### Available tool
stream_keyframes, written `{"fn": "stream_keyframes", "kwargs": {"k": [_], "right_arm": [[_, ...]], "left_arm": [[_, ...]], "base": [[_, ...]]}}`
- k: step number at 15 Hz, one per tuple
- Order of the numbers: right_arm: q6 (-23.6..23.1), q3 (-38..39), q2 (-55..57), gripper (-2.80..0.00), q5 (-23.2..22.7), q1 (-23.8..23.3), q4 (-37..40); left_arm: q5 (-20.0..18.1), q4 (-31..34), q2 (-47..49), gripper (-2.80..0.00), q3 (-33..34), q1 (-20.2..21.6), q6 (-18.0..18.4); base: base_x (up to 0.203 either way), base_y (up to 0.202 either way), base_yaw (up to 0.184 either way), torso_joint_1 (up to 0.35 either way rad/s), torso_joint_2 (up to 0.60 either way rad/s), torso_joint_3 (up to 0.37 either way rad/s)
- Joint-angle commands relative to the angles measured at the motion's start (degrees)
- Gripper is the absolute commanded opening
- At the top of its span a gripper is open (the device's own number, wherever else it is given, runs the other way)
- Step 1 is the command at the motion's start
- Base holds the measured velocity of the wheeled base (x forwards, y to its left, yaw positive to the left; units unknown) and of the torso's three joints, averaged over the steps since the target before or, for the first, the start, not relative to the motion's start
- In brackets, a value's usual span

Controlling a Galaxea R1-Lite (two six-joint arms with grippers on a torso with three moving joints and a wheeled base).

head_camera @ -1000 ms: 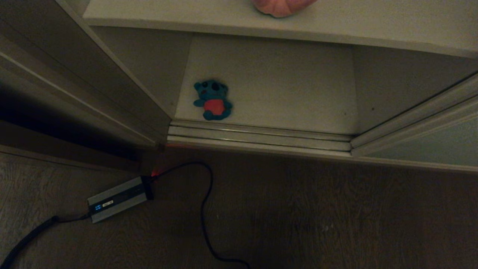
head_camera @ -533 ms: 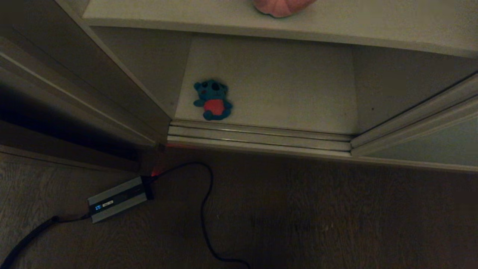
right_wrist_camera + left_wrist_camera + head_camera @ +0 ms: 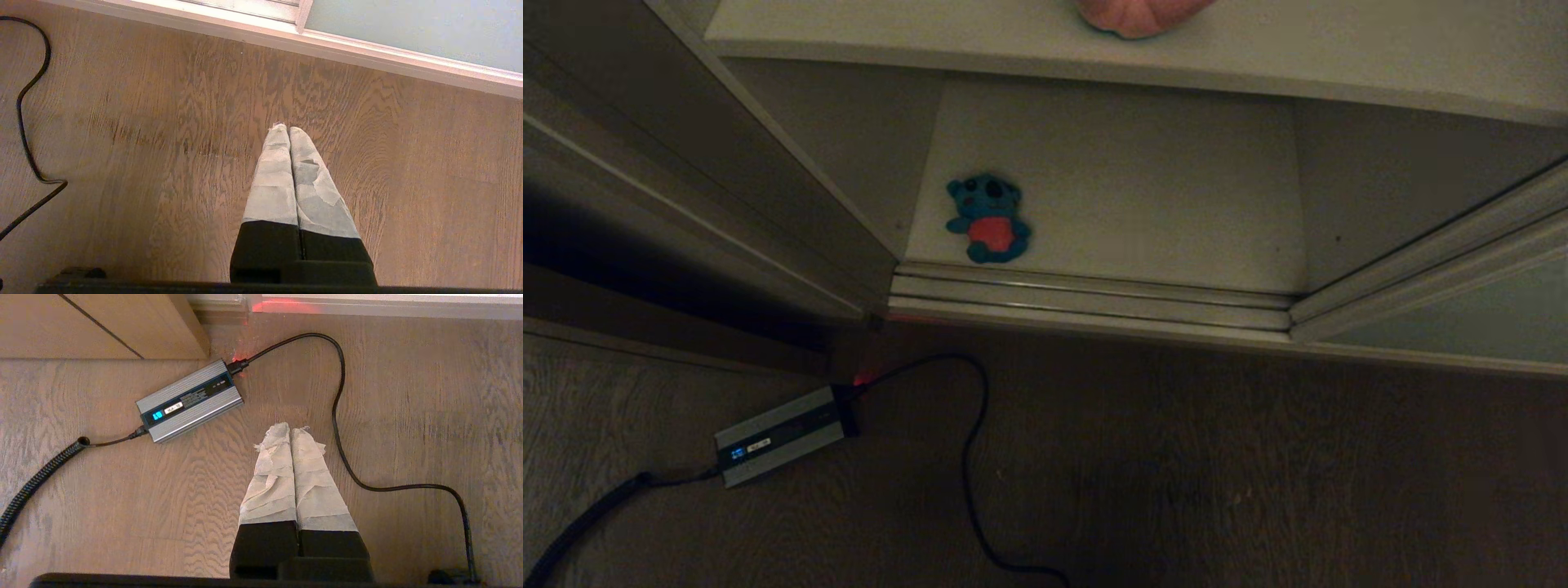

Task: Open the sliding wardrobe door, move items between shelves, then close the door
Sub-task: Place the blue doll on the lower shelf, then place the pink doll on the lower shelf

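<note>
Left wrist view: left gripper (image 3: 291,426), two tapered fingers (image 3: 271,473) wrapped in creased pale tape over black bases, pressed together, holding nothing; it hangs over the floor (image 3: 408,416). Right gripper (image 3: 284,128), same build and tape, likewise closed and empty, above bare boards near the cupboard's foot.

Beneath and around: floor of wood-grain planks, matte. Charger box (image 3: 190,400), ribbed grey metal with a small lit display, lying flat; a thin smooth black cable (image 3: 339,396) loops from one end, a thick coiled lead (image 3: 36,479) from the other.

Door (image 3: 416,28): flat matte grey-green panel with a thin cream edge strip, slid aside to the robot's right, so the compartment stands open. Judged stiff, fairly heavy and smooth-faced; best taken at the raised frame edge, as the face offers no purchase. Ridged cream track (image 3: 1094,298) runs along the threshold.

Shelves: upper shelf (image 3: 931,37) and bottom board (image 3: 1135,188), plain off-white, hard and flat.

Items:
- Teal bear (image 3: 988,218), red shirt, lying face-up on the bottom board near its left front corner, just behind the track. Judged light, soft, squashable, not fragile; grip across the torso, since limbs would flop.
- Pink toy (image 3: 1135,16), on the upper shelf, only its rounded lower part showing; probably plush too, though too little is seen to say.
</note>
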State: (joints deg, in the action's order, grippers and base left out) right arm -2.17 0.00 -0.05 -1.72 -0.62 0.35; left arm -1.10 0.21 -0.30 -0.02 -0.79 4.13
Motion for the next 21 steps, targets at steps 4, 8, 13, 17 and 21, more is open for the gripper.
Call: {"fn": "stream_keyframes", "kwargs": {"k": [4, 8, 13, 17, 21], "right_arm": [[-0.03, 0.18, 0.05, -2.80, -0.04, 0.01, 0.00], [-0.03, 0.18, 0.05, -2.80, -0.04, 0.01, 0.00], [-0.03, 0.18, 0.05, -2.80, -0.04, 0.01, 0.00], [-0.03, 0.21, 0.05, -2.80, -0.04, 0.01, -0.06], [-0.03, 0.26, 0.05, -2.80, -0.04, 0.01, 0.00]], "left_arm": [[0.13, -0.20, 0.24, -2.80, 0.02, 0.00, -0.85], [0.13, -0.03, 0.30, -2.80, 0.02, 0.00, -0.96], [0.04, -0.11, 0.30, -2.80, 0.02, 0.00, -0.88], [0.04, 0.06, 0.30, -2.80, 0.02, 0.00, -0.35], [0.13, -0.03, 0.30, -2.80, 0.02, 0.00, -0.44]], "base": [[0.000, 0.000, 0.000, 0.000, 0.00, 0.073], [0.000, 0.000, 0.000, 0.003, 0.00, 0.186], [0.000, 0.000, 0.000, 0.001, 0.00, 0.202], [0.000, 0.000, 0.000, -0.002, 0.00, 0.206], [0.000, 0.000, 0.000, 0.003, 0.00, 0.204]]}}
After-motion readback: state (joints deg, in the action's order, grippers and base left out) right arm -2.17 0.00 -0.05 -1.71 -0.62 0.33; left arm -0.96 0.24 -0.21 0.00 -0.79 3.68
